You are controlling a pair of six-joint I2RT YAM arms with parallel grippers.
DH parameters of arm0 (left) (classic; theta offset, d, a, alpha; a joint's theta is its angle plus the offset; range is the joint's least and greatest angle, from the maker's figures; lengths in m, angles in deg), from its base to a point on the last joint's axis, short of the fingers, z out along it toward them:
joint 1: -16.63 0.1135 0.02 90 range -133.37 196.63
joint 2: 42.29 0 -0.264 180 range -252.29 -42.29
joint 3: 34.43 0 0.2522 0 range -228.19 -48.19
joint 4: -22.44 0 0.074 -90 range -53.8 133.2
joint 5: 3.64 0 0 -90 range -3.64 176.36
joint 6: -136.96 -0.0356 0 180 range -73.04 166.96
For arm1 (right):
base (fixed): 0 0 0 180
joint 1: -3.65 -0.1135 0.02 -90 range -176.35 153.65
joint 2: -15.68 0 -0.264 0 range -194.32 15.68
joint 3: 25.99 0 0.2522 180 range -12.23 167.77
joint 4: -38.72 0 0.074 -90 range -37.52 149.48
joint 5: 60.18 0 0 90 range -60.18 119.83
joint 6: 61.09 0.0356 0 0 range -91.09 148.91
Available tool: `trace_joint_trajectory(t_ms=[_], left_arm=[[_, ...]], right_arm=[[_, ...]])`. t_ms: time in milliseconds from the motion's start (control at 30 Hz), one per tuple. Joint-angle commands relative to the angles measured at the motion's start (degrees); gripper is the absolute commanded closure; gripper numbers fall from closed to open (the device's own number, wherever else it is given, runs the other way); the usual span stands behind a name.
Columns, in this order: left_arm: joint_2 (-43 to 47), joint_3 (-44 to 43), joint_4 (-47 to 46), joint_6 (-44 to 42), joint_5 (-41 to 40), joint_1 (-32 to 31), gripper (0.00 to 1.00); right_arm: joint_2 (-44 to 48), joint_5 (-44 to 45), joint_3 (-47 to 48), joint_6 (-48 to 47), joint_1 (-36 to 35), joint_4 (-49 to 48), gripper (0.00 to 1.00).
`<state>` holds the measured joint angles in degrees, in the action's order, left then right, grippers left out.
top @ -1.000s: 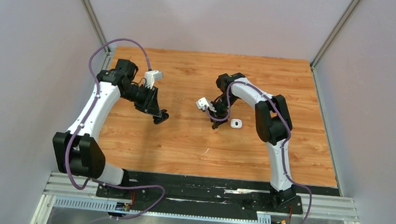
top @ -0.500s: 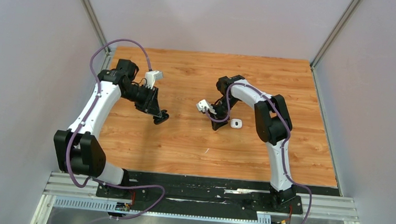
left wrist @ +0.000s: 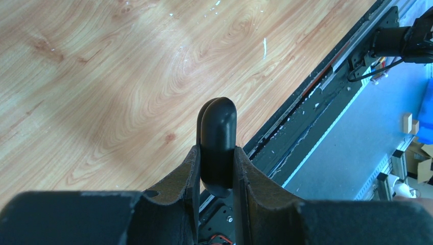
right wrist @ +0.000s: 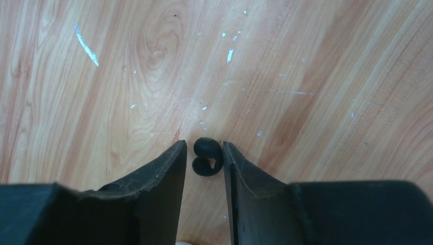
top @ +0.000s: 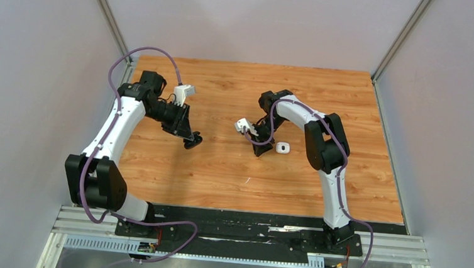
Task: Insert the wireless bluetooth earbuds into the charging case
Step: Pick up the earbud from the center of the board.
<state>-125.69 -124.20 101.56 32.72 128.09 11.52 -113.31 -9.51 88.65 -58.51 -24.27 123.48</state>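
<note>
1. Since the earlier top views, the right pincer (right wrist: 203,145) has stayed in about the same pose. The left arm looks unchanged.
2. The right pincer's jaws stand apart with a black earbud (right wrist: 207,158) lying between them on the wood. The gap is narrow. The earbud sits nearer the right-hand finger in the wrist view, and I cannot tell whether it touches that finger. No grip is made yet.
3. Straddling the earbud like this reads as lining up for a pinch: the fingers (right wrist: 168,168) come down either side so that closing would trap the rounded body.
4. The left pincer (left wrist: 216,149) is clamped together on a black charging case (left wrist: 218,122). It holds the case edge-on and lifted off the desk, with the rounded end sticking out past the fingertips.
5. Judging by the task, the case is held up in the left arm so the right arm can bring an earbud over to it. From this view I cannot tell whether its lid is open.
6. Further out, a white charging case (top: 283,148) rests on the desk just beside the right pincer, on its outer side.
7. The two arms are well apart, so a carry across the desk is still needed once the earbud is pinched. The bud is small and rounded and could slip out sideways.
</note>
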Motion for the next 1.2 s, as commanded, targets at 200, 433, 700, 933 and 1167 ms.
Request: trace_joint_trajectory(t_ms=[200, 433, 700, 933, 1167], left_arm=[[-0.48, -0.42, -1.01, 0.39, 2.09, 0.36, 1.0], [-0.8, -0.69, -1.18, 0.45, 2.3, 0.32, 1.0], [-0.89, -0.72, -1.12, 0.55, 2.43, 0.35, 1.0], [-1.06, -0.67, -1.09, 0.48, 2.51, 0.29, 1.0], [-1.24, -0.83, -1.24, 0.52, 2.64, 0.36, 1.0]], right_arm=[[1.63, 0.88, 1.95, 1.93, 0.96, -1.0, 0.65], [1.89, 1.06, 1.67, 2.45, 1.29, -0.78, 0.67], [1.81, -0.05, 2.35, 3.58, 1.38, -0.72, 0.73], [1.38, 0.62, 3.32, 4.49, 1.38, 0.43, 0.67], [1.29, 0.67, 4.17, 5.4, 1.38, 0.98, 0.71]])
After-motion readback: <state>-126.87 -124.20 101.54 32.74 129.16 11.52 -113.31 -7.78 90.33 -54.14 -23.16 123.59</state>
